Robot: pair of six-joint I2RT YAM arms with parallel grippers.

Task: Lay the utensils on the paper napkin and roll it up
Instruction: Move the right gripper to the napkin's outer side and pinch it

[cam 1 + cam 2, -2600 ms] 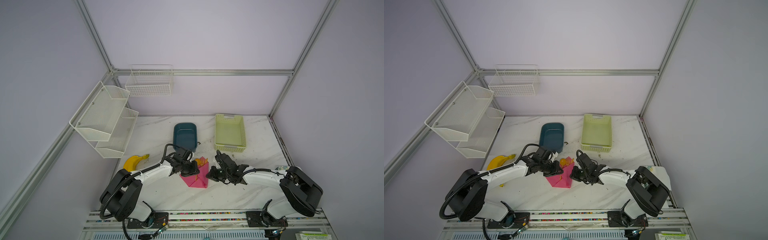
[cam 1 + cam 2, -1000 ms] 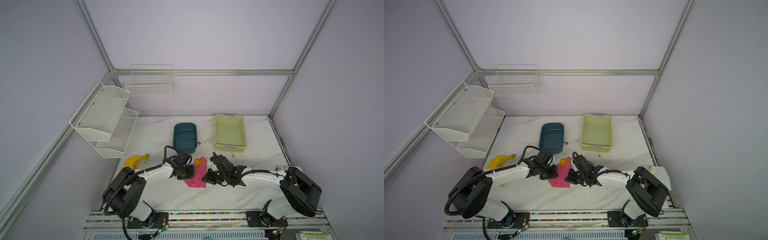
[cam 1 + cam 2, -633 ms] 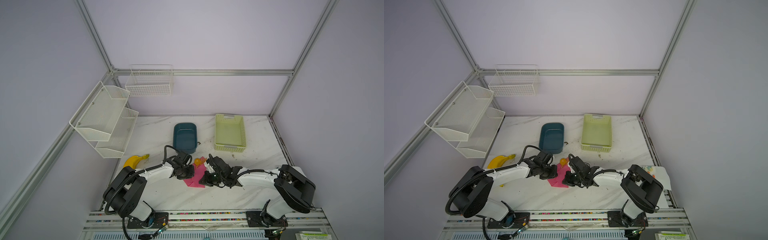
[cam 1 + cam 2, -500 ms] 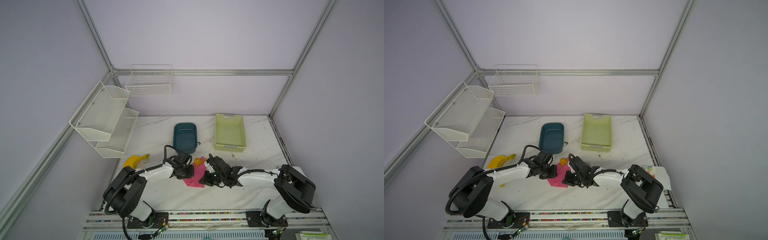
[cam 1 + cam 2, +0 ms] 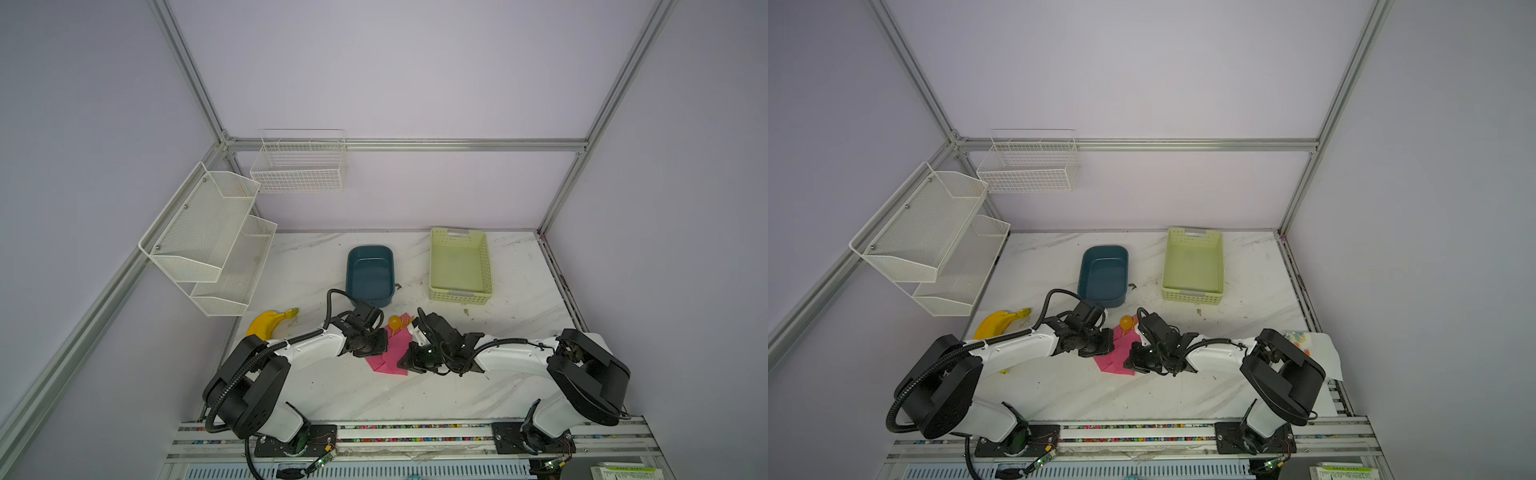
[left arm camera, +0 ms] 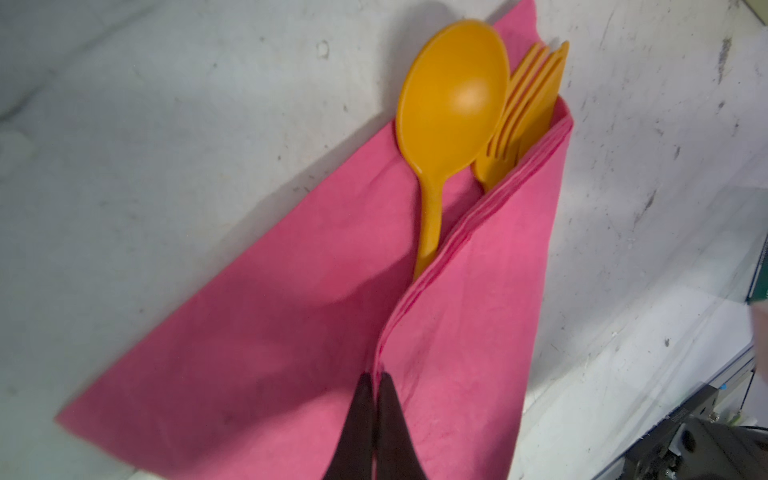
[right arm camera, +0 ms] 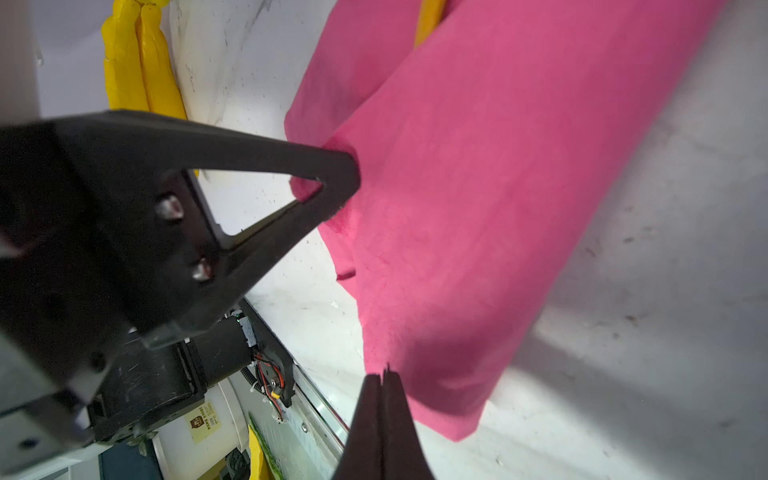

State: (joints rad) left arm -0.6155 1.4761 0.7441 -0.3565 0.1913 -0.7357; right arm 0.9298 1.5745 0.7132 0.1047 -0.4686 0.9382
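Paper napkin (image 6: 270,332) lies folded over on the surface (image 6: 166,124). Left tool (image 6: 376,380) is fully closed, pinching the fold's edge; straight ahead of its tips the utensils (image 6: 453,104) sit tucked in the fold, heads poking out. Right tool (image 7: 382,378) is closed too, tips at the napkin's edge nearest it; any grip is unclear.

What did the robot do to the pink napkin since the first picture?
The right gripper slid left toward the left gripper, carrying the right flap of the paper napkin over the utensils. The napkin now looks narrower, and only the utensils' top ends poke out. The left gripper closed on the napkin; the right one stayed shut. The banana, blue tub and green basket did not move.
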